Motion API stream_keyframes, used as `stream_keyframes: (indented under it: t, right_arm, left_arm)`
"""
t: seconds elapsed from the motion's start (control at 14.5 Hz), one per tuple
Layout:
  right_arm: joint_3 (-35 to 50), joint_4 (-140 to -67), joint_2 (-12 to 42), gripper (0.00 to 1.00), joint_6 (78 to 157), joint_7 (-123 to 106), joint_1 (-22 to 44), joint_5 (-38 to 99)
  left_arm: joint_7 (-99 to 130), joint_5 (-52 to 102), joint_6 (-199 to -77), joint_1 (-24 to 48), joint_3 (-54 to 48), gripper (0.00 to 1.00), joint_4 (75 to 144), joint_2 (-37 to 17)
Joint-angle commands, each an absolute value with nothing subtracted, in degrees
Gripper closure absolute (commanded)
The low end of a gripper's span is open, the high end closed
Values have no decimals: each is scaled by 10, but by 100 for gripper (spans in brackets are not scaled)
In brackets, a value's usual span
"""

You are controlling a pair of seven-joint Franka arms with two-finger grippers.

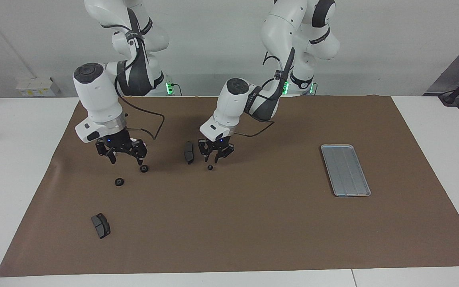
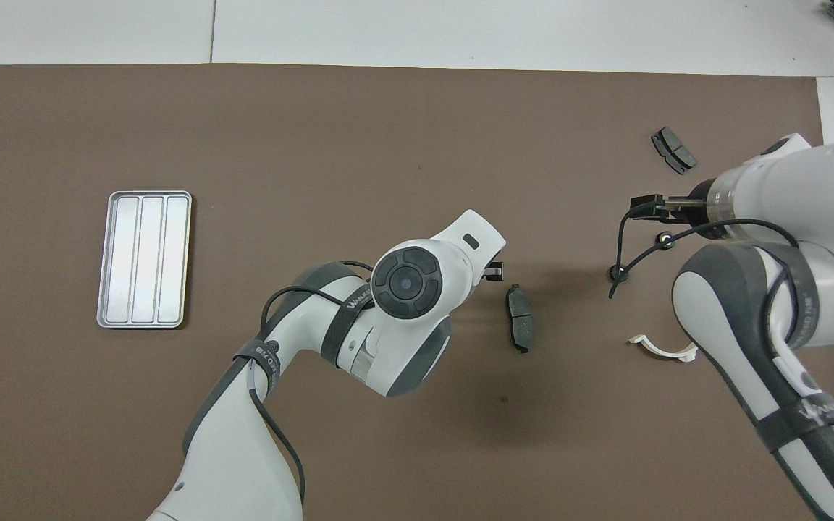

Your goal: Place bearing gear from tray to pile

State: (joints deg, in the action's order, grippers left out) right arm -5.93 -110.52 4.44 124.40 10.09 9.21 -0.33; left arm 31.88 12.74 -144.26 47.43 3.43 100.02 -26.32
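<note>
Pointing down, the left end effector (image 1: 216,155) hangs spread over a small black gear (image 1: 210,168); the right end effector (image 1: 122,153) is also spread.

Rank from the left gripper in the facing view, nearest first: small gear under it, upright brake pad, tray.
From the left gripper:
1. Small gear, just below the fingertips.
2. Brake pad, beside it, toward the right arm's end.
3. Tray, toward the left arm's end.

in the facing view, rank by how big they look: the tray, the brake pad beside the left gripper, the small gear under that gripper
1. tray, clearly largest
2. brake pad
3. small gear, smallest, lying just below the left gripper
</note>
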Motion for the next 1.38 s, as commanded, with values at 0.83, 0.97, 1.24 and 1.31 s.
stream_keyframes:
  t: [0.83, 0.97, 1.24, 1.31]
  right_arm:
    - [-33, -1010, 184, 0, 1307, 288, 283, -1]
    - [-33, -1013, 208, 0, 1324, 296, 301, -8]
    - [-33, -1024, 257, 20, 1355, 295, 323, -15]
    - [-33, -1029, 259, 31, 1355, 292, 322, -18]
  left_arm:
    - [63, 123, -1044, 114, 62, 0, 880, -146]
    - [43, 94, -1003, 80, 62, 0, 881, -124]
    - [37, 33, -935, 62, 65, 0, 891, -64]
    - [37, 33, -920, 61, 65, 0, 895, -48]
